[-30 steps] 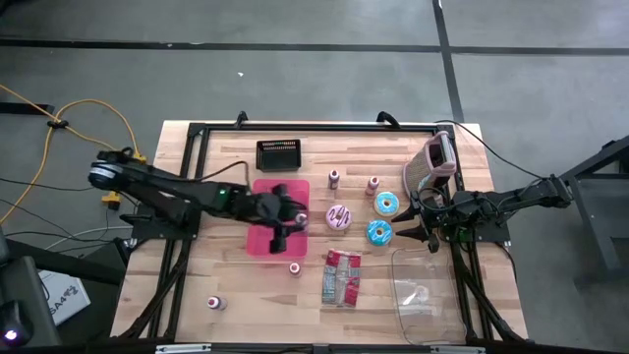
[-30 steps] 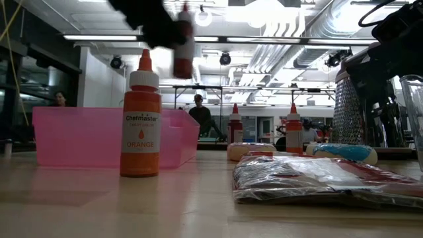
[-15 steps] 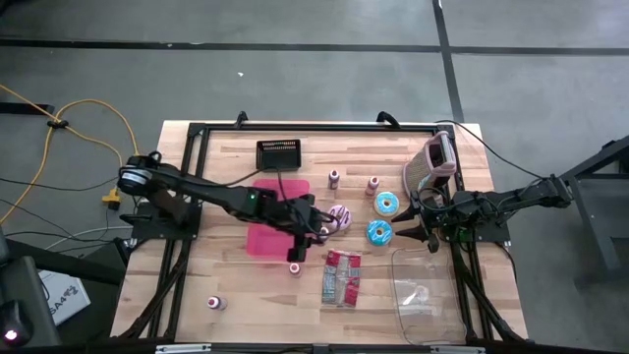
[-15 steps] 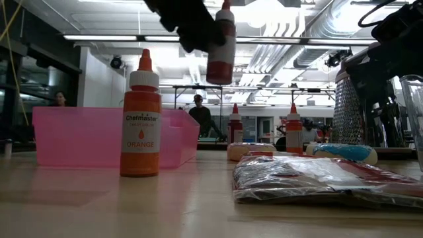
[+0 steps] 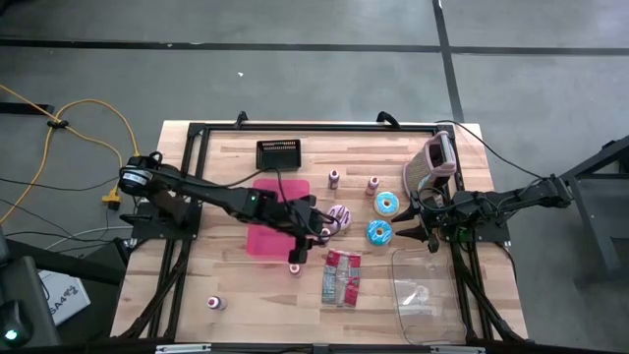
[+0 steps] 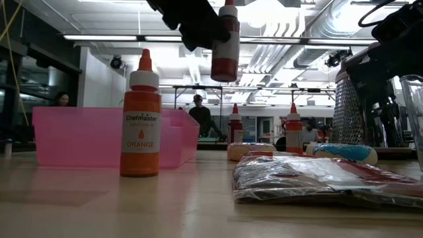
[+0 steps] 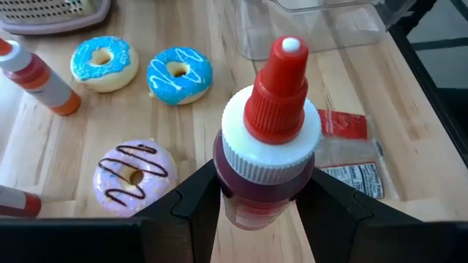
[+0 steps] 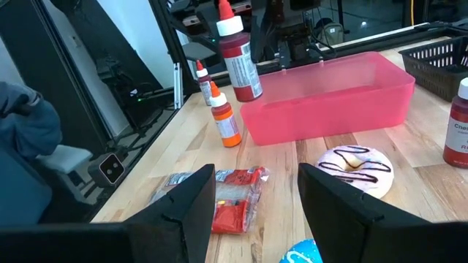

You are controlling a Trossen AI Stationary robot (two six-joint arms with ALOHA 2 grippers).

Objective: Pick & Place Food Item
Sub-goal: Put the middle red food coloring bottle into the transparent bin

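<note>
My left gripper (image 5: 314, 228) is shut on a red food-colouring bottle (image 6: 225, 43) with a white collar and red tip. It holds the bottle high above the table, just right of the pink bin (image 5: 267, 224) and beside the pink-frosted donut (image 5: 341, 218). An orange bottle (image 6: 140, 119) stands on its base near the bin's front. Two blue donuts (image 5: 386, 204) (image 5: 379, 232) lie farther right. My right gripper (image 8: 256, 212) waits open at the table's right side, holding nothing. My left gripper pinches the red bottle's body just under the white collar (image 7: 257, 191) between its two fingers (image 7: 197, 197), one on each side. The fingers slant down from the table's left. The bottle stands about upright, tip up, lifted clear of the table.
A foil snack packet (image 5: 341, 277) lies near the front, with a clear plastic tub (image 5: 428, 295) to its right. A black basket (image 5: 278, 154), two small bottles (image 5: 334, 178) (image 5: 372, 184) and a grater (image 5: 435, 162) stand at the back. Another bottle (image 5: 213, 303) stands front left.
My left gripper has carried the red bottle from above the pink bin toward the table's right and slightly nearer, then stopped beside the pink donut. The bottle stays upright and clear of the table.
</note>
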